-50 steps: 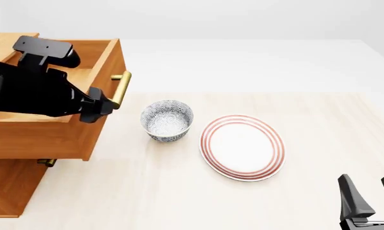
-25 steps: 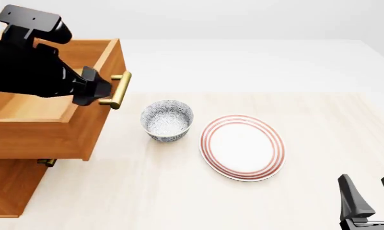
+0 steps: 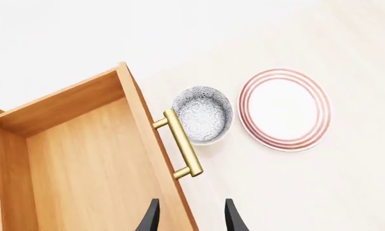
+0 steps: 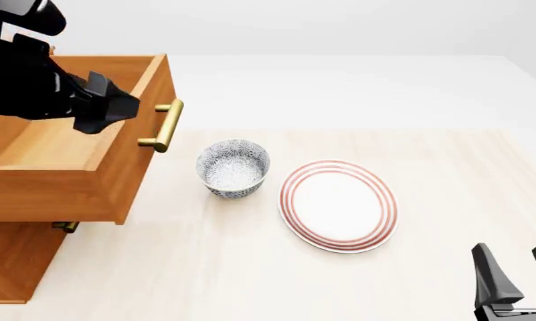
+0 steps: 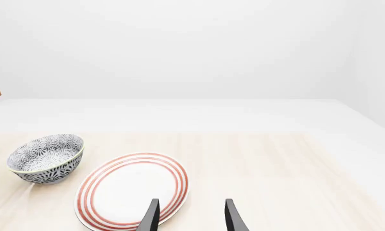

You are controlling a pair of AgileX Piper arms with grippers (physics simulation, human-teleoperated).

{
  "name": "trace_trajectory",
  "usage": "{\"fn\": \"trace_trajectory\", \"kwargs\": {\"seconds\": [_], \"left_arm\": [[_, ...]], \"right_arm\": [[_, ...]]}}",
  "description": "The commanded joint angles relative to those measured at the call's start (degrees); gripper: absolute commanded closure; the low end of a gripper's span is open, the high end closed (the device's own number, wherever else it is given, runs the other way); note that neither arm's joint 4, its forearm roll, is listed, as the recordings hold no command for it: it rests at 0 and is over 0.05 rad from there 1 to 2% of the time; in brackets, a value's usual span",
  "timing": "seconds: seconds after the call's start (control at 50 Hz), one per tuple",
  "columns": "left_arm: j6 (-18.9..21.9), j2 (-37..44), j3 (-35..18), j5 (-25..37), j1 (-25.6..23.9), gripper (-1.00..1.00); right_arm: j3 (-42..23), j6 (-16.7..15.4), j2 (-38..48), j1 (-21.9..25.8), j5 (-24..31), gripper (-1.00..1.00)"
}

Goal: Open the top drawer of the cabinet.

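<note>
The top drawer point(image 4: 116, 180) of the orange-brown cabinet point(image 4: 9, 261) stands pulled out toward the table, its inside bare. Its brass bar handle point(image 4: 163, 125) is free. The drawer also shows in the left wrist view point(image 3: 83, 159) with its handle point(image 3: 182, 150). My left gripper point(image 4: 107, 107) is open and empty, lifted above the drawer's front, up and left of the handle; its fingertips point(image 3: 150, 219) show in the left wrist view. My right gripper point(image 4: 518, 271) is open and empty at the near right of the table.
A blue-patterned bowl point(image 4: 233, 167) stands just right of the drawer handle. A white plate with red rings point(image 4: 339, 204) lies to the bowl's right. A lower drawer's brass handle point(image 4: 64, 227) peeks out under the open drawer.
My left gripper has come off the brass handle and risen up and to the left above the drawer. The drawer stays open. The right arm has not moved.
</note>
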Motion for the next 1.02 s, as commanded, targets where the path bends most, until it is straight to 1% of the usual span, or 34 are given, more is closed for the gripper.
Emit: {"fn": "trace_trajectory", "kwargs": {"seconds": [0.02,0.22,0.36,0.4,0.44,0.56,0.92,1.02], "left_arm": [[1.4,-2.8,-0.4,0.7,1.6,-1.0],[1.7,-8.2,1.6,0.3,3.8,-1.0],[2.6,-12.8,1.7,0.8,5.7,-1.0],[3.3,-14.9,0.7,1.2,7.3,-1.0],[2.7,-15.1,1.1,1.5,6.7,-1.0],[3.0,-17.2,1.5,1.6,7.3,-1.0],[3.8,-21.7,2.7,-0.5,7.1,-1.0],[3.9,-22.2,2.9,-1.6,6.4,-1.0]], "right_arm": [[0.0,0.0,-0.1,0.0,0.0,-1.0],[0.0,0.0,0.0,0.0,0.0,-1.0],[0.0,0.0,-0.1,0.0,0.0,-1.0],[0.0,0.0,-0.1,0.0,0.0,-1.0],[0.0,0.0,-0.1,0.0,0.0,-1.0],[0.0,0.0,0.0,0.0,0.0,-1.0],[0.0,0.0,-0.1,0.0,0.0,-1.0],[0.0,0.0,-0.1,0.0,0.0,-1.0]]}}
